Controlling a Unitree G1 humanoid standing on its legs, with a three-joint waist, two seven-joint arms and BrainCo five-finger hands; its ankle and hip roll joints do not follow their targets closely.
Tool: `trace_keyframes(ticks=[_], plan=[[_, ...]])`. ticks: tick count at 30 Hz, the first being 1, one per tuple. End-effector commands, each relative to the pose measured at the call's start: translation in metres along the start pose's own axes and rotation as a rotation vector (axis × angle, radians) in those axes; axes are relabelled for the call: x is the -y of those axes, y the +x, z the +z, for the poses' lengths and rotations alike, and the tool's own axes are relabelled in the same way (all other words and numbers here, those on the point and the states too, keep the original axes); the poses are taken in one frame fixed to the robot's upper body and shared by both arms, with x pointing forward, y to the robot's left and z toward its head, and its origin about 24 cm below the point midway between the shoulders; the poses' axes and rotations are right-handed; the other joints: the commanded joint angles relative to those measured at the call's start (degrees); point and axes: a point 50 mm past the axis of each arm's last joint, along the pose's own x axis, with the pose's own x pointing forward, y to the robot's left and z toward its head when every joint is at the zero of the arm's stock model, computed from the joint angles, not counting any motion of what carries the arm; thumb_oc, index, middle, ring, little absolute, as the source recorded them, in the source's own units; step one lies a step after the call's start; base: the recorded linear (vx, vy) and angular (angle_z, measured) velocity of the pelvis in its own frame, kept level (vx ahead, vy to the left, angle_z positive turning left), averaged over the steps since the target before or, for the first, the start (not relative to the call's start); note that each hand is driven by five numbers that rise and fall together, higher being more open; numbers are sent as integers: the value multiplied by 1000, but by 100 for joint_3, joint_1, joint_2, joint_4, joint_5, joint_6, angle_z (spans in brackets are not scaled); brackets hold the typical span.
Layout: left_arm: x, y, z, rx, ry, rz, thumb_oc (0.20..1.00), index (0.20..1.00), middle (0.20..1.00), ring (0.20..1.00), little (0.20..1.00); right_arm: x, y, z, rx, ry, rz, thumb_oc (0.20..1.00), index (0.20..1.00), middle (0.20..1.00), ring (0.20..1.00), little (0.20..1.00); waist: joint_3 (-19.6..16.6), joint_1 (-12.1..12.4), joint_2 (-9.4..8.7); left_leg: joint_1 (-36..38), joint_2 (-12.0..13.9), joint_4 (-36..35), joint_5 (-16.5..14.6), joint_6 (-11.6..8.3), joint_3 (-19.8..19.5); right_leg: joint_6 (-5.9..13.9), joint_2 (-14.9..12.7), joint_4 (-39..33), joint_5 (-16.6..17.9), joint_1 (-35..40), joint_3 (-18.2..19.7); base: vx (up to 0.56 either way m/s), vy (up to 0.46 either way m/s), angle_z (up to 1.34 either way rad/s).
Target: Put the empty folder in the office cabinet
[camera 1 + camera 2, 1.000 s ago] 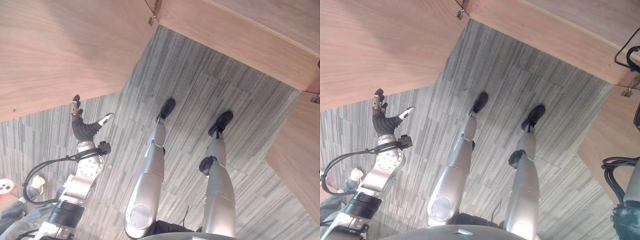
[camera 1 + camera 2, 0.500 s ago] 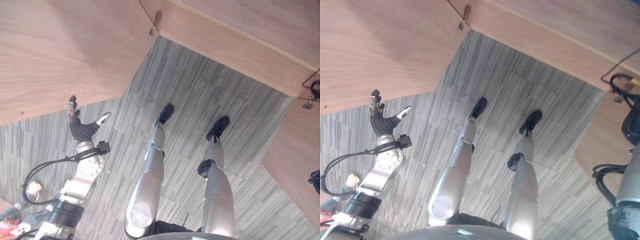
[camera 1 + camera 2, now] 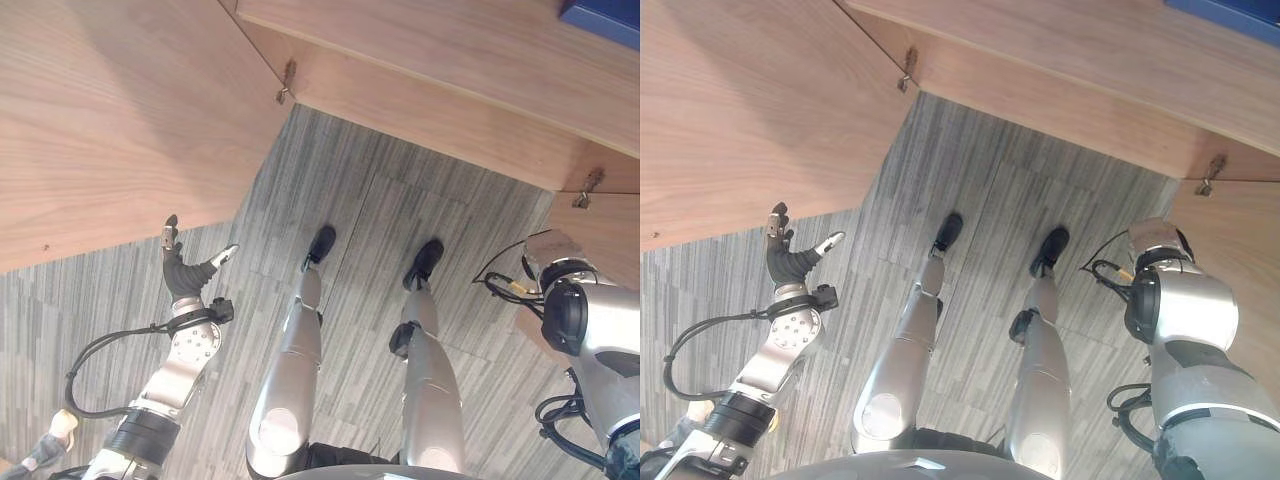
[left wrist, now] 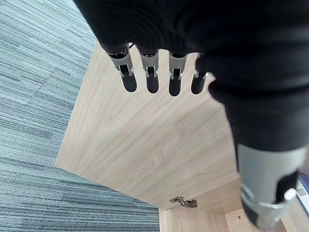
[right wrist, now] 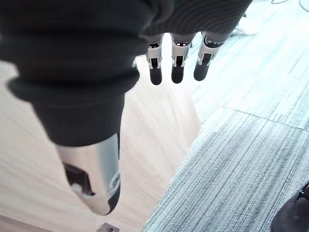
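Note:
A dark blue folder (image 3: pixel 603 14) lies inside the wooden cabinet (image 3: pixel 450 70), at the upper right corner. Both cabinet doors stand open. My left hand (image 3: pixel 183 274) is open with straight fingers and holds nothing. It hovers just below the lower edge of the left door (image 3: pixel 110 120). In the left wrist view its fingers (image 4: pixel 152 72) point at that door's wood, with a hinge (image 4: pixel 183 202) beyond. My right hand (image 5: pixel 176 63) is open and empty too, its fingers reaching past the right door (image 5: pixel 159 125) towards the carpet.
Grey striped carpet (image 3: pixel 380 210) covers the floor between the two doors. The right door (image 3: pixel 618 228) hangs by a hinge (image 3: pixel 585 187) at the far right, close to my right arm (image 3: pixel 585 320). A person's foot (image 3: pixel 62 425) shows at the lower left.
The camera has tilted, bringing the blue folder in at the top right. My right arm has come into the right side of the picture. The left hand stays open by the left door.

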Motion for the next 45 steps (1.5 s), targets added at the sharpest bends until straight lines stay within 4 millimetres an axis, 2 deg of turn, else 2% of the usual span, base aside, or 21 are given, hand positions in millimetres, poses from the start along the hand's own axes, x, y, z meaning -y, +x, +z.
trace_keyframes(ticks=[1,4,5,6,7,8,9,11,12,14,15,19,21,24,30,38,39,40,43,44,45], plan=[[2,-35,-62,-275,108,-46,1000,1000,1000,1000,1000,67,17,-112,-93,-343,-99,1000,1000,1000,1000,1000,-841,-81,-81,1163,317,-649,-912,157,257,723,-66,-35,-1108,1069,-174,20,129,-8],[1,-51,-96,-443,166,-29,1000,1000,1000,1000,1000,93,15,-149,-95,-542,-17,1000,1000,1000,1000,1000,-1079,-247,-201,1625,308,-649,-972,269,434,764,-71,-35,-1050,1419,-175,17,124,-19],[2,-51,-97,-444,165,-28,1000,1000,1000,1000,1000,93,15,-149,-94,-543,-17,1000,1000,1000,1000,1000,-1065,-261,-203,1626,284,-649,-938,276,430,768,-94,-35,-1023,1423,-174,-9,170,-18],[-4,-71,-125,-587,244,-20,1000,1000,1000,1000,1000,111,12,-172,-120,-648,21,1000,1000,1000,1000,1000,-1182,-358,-255,1965,259,-649,-990,381,513,772,-136,-35,-1028,1683,-193,-14,113,-15],[-4,-70,-125,-586,244,-20,1000,1000,1000,1000,1000,111,12,-172,-120,-648,21,1000,1000,1000,1000,1000,-1177,-362,-257,1967,252,-649,-985,384,511,775,-143,-35,-1026,1687,-195,-11,200,-28],[-8,-91,-151,-748,296,14,1000,1000,1000,1000,1000,123,13,-180,-128,-707,47,1000,1000,1000,1000,1000,-1300,-464,-270,2234,200,-649,-1026,471,569,784,-173,-35,-1000,1879,-206,-18,97,-36],[-8,-91,-151,-748,295,14,1000,1000,1000,1000,1000,123,13,-180,-128,-707,48,1000,1000,1000,1000,1000,-1301,-470,-272,2229,193,-649,-1021,473,566,786,-179,-35,-998,1876,-209,-10,159,-32],[-15,-133,-183,-1015,365,38,1000,1000,1000,1000,1000,145,17,-189,-163,-760,92,1000,1000,1000,1000,1000,-1581,-637,-236,2690,113,-649,-1181,600,744,793,-218,-35,-984,2169,-241,20,176,-18],[-15,-133,-183,-1014,365,38,1000,1000,1000,1000,1000,145,17,-189,-162,-760,93,1000,1000,1000,1000,1000,-1575,-648,-246,2677,89,-649,-1156,607,739,798,-241,-35,-968,2159,-241,31,168,-12],[-26,-169,-197,-1196,441,17,1000,1000,1000,1000,1000,165,22,-194,-171,-871,128,1000,1000,1000,1000,1000,-1855,-723,-198,3048,-63,-613,-1274,703,893,821,-317,-35,-926,2394,-282,64,158,-27],[-26,-169,-197,-1197,441,17,1000,1000,1000,1000,1000,166,22,-194,-171,-873,128,1000,1000,1000,1000,1000,-1849,-723,-194,3063,-64,-615,-1276,705,895,824,-317,-35,-928,2407,-280,78,146,-32],[-46,-214,-206,-1398,515,-26,1000,1000,1000,1000,1000,198,31,-196,-219,-1040,129,1000,1000,1000,1000,1000,-2183,-793,-146,3490,-253,-603,-1422,829,1029,868,-465,-35,-854,2683,-314,62,105,-14],[-55,-228,-207,-1474,510,-9,1000,1000,1000,1000,1000,209,36,-191,-259,-992,99,1000,1000,1000,1000,1000,-2350,-831,-138,3650,-338,-608,-1487,876,1067,885,-536,-35,-827,2792,-321,62,104,-10],[-56,-229,-207,-1488,470,3,1000,1000,1000,1000,1000,212,41,-183,-263,-958,92,1000,1000,1000,1000,1000,-2526,-887,-126,3836,-439,-612,-1564,940,1127,919,-605,-35,-765,2883,-277,75,103,-15],[-52,-214,-207,-1419,473,-37,1000,1000,1000,1000,1000,257,52,-169,-313,-976,-86,1000,1000,1000,1000,1000,-2738,-1021,-126,4122,-536,-649,-1657,1038,1184,958,-671,-35,-668,2955,-313,35,57,-9],[-40,-203,-205,-1356,483,-90,1000,1000,1000,1000,1000,260,53,-167,-322,-839,-158,1000,1000,1000,1000,1000,-2661,-1174,-162,4341,-572,-649,-1727,1086,1355,1000,-672,-35,-416,2921,-367,-19,46,-12],[-36,-205,-205,-1354,486,-112,1000,1000,1000,1000,1000,255,54,-162,-305,-792,-184,1000,1000,1000,1000,1000,-2583,-1256,-141,4365,-562,-649,-1687,1104,1493,1065,-741,-35,-89,2799,-520,-51,20,-26],[-35,-205,-205,-1353,486,-112,1000,1000,1000,1000,1000,255,55,-162,-304,-791,-184,1000,1000,1000,1000,1000,-2579,-1247,-137,4368,-559,-649,-1690,1103,1500,1065,-736,-35,-88,2798,-514,-110,39,-20],[-30,-198,-204,-1318,503,-134,1000,1000,1000,1000,1000,245,58,-154,-259,-755,-212,1000,1000,1000,1000,1000,-2405,-1185,-4,4308,-461,-649,-1591,1120,1669,999,-929,404,-494,2934,-769,-195,38,-40],[-32,-196,-204,-1305,530,-128,1000,1000,1000,1000,1000,244,60,-146,-233,-733,-251,1000,1000,1000,1000,1000,-2338,-1131,128,4223,-331,-649,-1544,1106,1783,844,-1098,1013,-944,3138,-529,-212,49,-43],[-32,-196,-204,-1305,530,-128,1000,1000,1000,1000,1000,244,60,-146,-233,-733,-251,1000,1000,1000,1000,1000,-2338,-1131,128,4223,-331,-649,-1544,1106,1783,844,-1098,1013,-944,3138,-529,-167,52,-38]])
